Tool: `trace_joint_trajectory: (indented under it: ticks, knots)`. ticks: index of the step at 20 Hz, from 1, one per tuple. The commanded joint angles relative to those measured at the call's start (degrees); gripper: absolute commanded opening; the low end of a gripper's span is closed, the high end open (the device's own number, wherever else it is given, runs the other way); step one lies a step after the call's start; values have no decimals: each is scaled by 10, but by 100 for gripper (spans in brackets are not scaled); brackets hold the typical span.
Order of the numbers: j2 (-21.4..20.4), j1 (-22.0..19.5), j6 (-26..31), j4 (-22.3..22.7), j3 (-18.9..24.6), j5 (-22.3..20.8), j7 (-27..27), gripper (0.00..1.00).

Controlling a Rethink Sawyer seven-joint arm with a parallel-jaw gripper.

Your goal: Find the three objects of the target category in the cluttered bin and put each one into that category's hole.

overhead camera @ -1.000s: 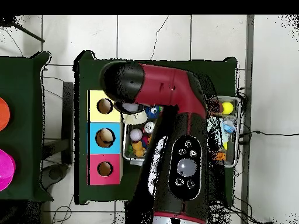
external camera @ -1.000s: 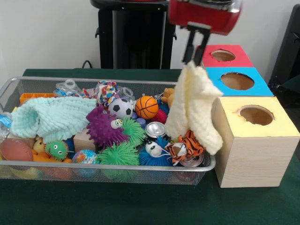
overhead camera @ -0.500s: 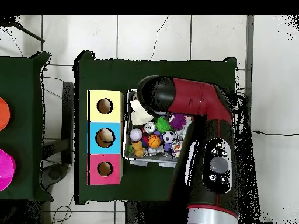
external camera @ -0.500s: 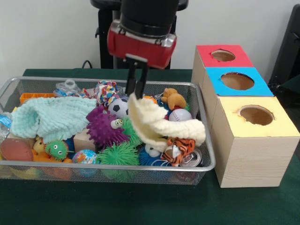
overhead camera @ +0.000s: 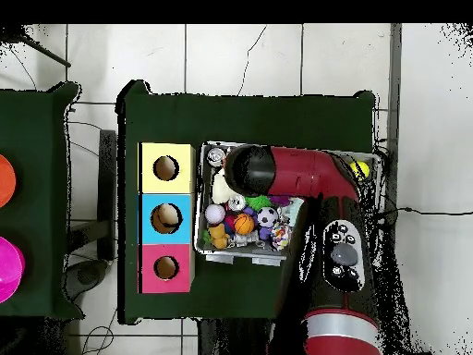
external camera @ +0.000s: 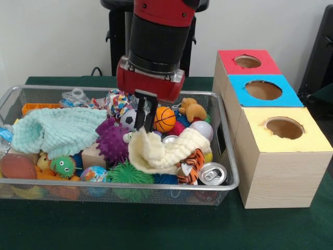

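A cream cloth (external camera: 166, 150) lies slumped in the right half of the wire bin (external camera: 104, 183), draped over a tiger toy (external camera: 190, 166) and a green spiky ball (external camera: 125, 173). My gripper (external camera: 147, 129) hangs straight down over the cloth's upper left edge, its tips touching the fabric and shut on a fold of it. A mint cloth (external camera: 57, 130) is spread at the bin's left. In the overhead view the arm covers most of the bin and hides the gripper; the cream cloth (overhead camera: 222, 188) shows beside the yellow box (overhead camera: 166, 153).
Three boxes with round holes stand right of the bin: yellow (external camera: 291, 151), blue (external camera: 264, 78), red (external camera: 247, 52). The bin also holds a can (external camera: 212, 173), basketball (external camera: 164, 119), soccer ball (external camera: 130, 119), baseball (external camera: 202, 129), purple spiky ball (external camera: 112, 140) and teddy (external camera: 192, 109).
The arm swung from beside the boxes leftward over the bin and came down. The cream cloth, hanging high before, now rests on the toys.
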Motion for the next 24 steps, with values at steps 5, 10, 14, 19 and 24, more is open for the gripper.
trace_joint_trajectory:
  ticks: [5, 10, 14, 19, 24]
  knots:
    - [23, -2, -77, 127, 75, -64, -28, 0]
    - [32, -4, -124, 156, 76, -77, -2, 0]
    - [36, -7, -153, 175, 77, -86, 9, 0]
    - [36, -8, -166, 188, 76, -90, 16, 0]
    - [37, -8, -166, 188, 75, -86, 13, 0]
